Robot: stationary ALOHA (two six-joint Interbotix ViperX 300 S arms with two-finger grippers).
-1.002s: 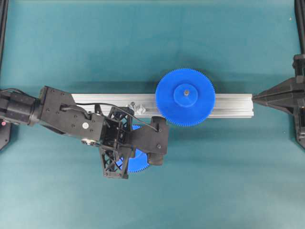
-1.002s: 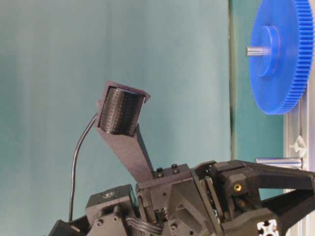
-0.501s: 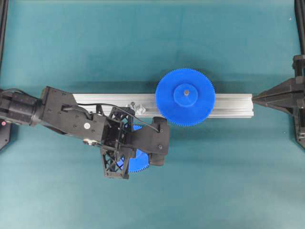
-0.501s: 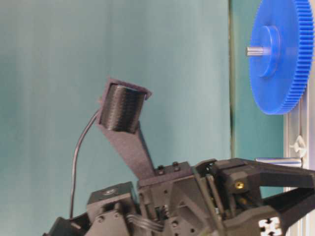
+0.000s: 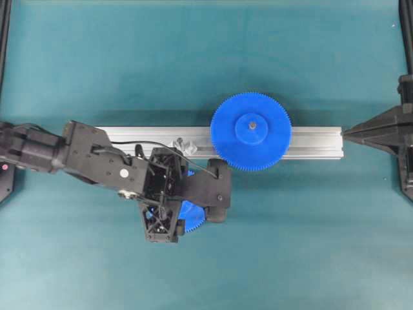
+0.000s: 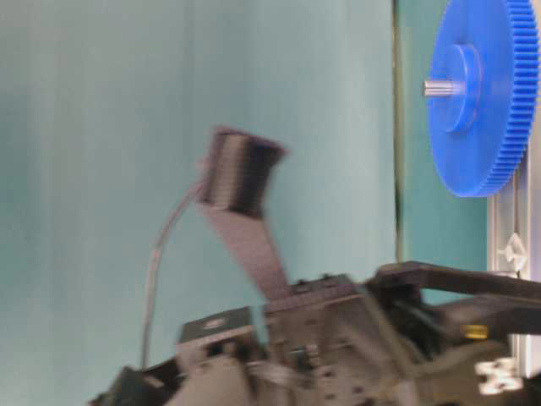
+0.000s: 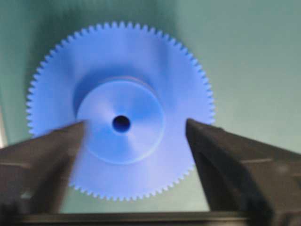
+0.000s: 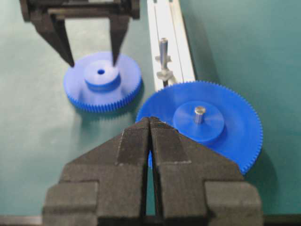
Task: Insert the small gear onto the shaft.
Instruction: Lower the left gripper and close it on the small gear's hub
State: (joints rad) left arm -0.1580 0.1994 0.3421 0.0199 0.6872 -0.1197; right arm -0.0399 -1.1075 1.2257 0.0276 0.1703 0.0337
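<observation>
The small gear (image 7: 141, 146) lies flat on the teal mat, hub up with its dark centre hole showing. In the overhead view only its edge (image 5: 194, 216) shows under my left arm. My left gripper (image 7: 135, 122) hangs open over it, one finger on each side of the hub; from the right wrist view the left gripper (image 8: 91, 62) has its tips just above the gear (image 8: 102, 89). The shaft (image 8: 163, 49) stands upright on the rail, and its shiny base (image 5: 185, 145) shows from above. My right gripper (image 8: 149, 118) is shut and empty, well off to the right (image 5: 345, 134).
A wider blue gear (image 5: 250, 132) with a grey pin at its hub sits on the silver rail (image 5: 310, 142), just right of the shaft. In the table-level view this gear (image 6: 482, 93) is at the top right. Black frame posts stand at the table's side edges.
My left arm has shifted a little to the right over the small gear and is blurred with motion in the table-level view. The small gear has shifted slightly right; the wider gear, shaft and right arm have not moved.
</observation>
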